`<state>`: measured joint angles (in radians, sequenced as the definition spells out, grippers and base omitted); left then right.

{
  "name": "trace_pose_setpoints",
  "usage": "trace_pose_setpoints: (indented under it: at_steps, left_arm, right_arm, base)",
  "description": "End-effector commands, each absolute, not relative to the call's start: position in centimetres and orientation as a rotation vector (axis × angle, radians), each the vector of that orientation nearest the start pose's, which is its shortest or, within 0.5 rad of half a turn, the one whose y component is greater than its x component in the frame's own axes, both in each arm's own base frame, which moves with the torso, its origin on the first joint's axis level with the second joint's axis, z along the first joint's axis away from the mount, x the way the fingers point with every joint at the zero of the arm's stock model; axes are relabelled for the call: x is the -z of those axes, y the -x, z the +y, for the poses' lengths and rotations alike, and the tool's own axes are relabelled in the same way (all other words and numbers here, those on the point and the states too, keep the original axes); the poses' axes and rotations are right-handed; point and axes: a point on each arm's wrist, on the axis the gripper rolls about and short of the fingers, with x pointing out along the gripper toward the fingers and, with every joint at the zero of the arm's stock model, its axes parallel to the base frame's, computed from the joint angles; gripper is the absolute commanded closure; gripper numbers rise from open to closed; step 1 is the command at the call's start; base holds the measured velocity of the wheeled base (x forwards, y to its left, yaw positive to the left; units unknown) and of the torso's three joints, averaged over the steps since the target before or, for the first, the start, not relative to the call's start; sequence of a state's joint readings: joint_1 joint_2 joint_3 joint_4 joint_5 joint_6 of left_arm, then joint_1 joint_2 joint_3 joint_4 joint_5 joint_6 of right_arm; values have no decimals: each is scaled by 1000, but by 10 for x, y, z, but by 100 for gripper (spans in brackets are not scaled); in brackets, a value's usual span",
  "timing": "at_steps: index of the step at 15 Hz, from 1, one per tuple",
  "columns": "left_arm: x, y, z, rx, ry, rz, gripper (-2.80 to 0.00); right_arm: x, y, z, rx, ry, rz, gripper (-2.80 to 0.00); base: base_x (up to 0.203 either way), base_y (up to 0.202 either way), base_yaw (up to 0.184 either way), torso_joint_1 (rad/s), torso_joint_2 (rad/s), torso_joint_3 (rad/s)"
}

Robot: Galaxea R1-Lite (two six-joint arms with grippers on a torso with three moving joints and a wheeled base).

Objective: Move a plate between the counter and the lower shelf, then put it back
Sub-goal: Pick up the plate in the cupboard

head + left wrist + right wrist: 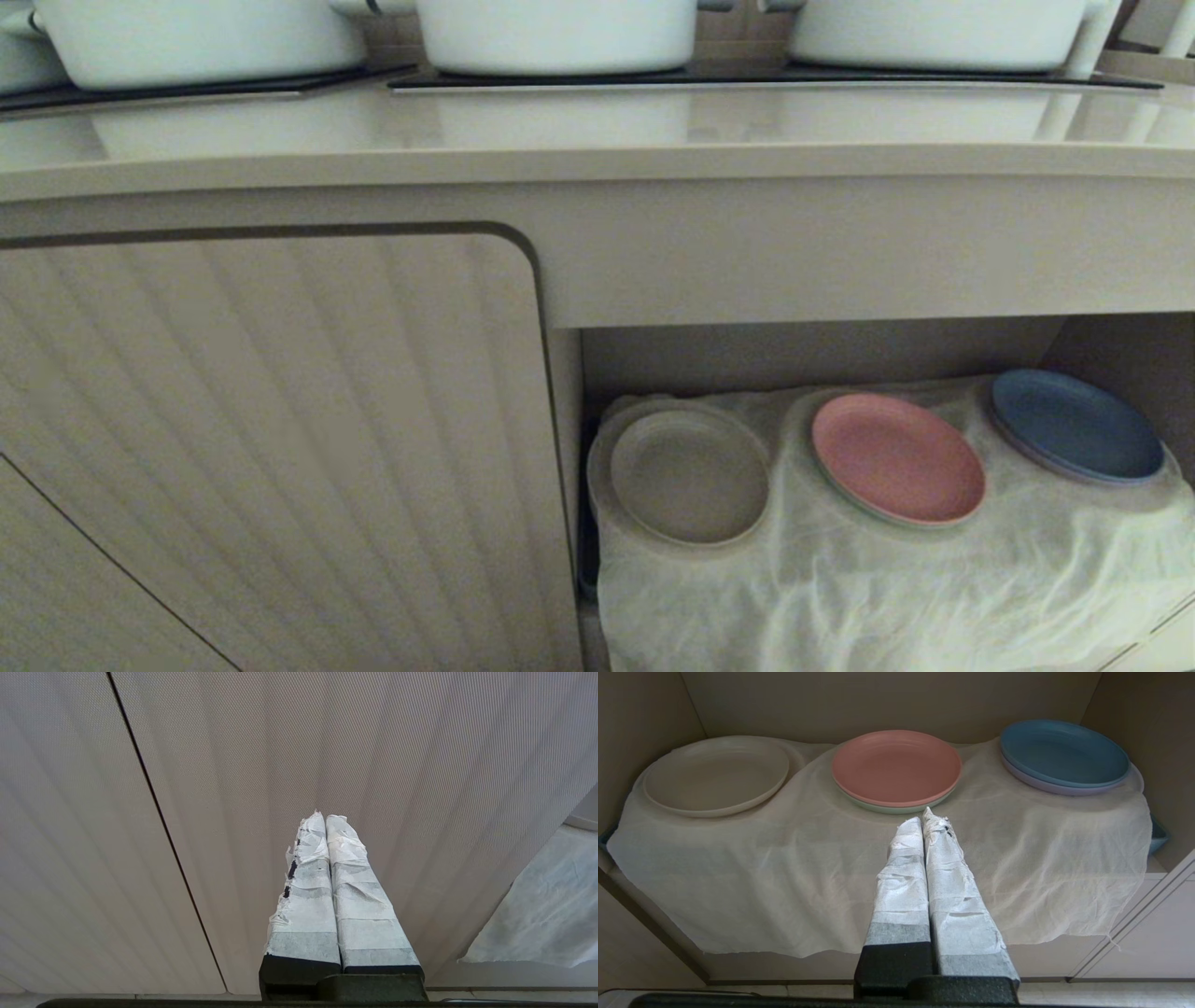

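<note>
The plate (689, 476) lies on the lower shelf (840, 597), beside the pink plate (898, 457); the counter (597, 131) carries none. Right gripper (923, 817) and left gripper (321, 815): fingers pressed together, empty. Judged remaining: at least one transfer

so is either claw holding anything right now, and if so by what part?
Nothing is held. The right claw is shut and empty in front of the lower shelf; the cream plate lies there untouched. The left claw is shut and empty by the cabinet door.

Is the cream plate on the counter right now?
No, the cream plate lies on the cloth in the lower shelf, left of the pink plate.
</note>
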<state>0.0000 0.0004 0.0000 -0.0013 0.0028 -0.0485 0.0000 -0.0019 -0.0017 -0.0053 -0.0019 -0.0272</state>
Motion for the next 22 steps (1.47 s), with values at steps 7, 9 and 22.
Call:
trace_pose_setpoints:
  at_steps: [7,9,22]
  left_arm:
    - [-76,23,0,-3,49,-2,0]
    - [-76,23,0,-3,49,-2,0]
    - [-76,23,0,-3,49,-2,0]
  right_arm:
    - [-77,23,0,-1,26,-8,0]
    - [-77,23,0,0,26,-8,0]
    - [-77,23,0,-1,35,-8,0]
  base:
    - [0,0,0,0,0,0]
    - [0,0,0,0,0,0]
    - [0,0,0,0,0,0]
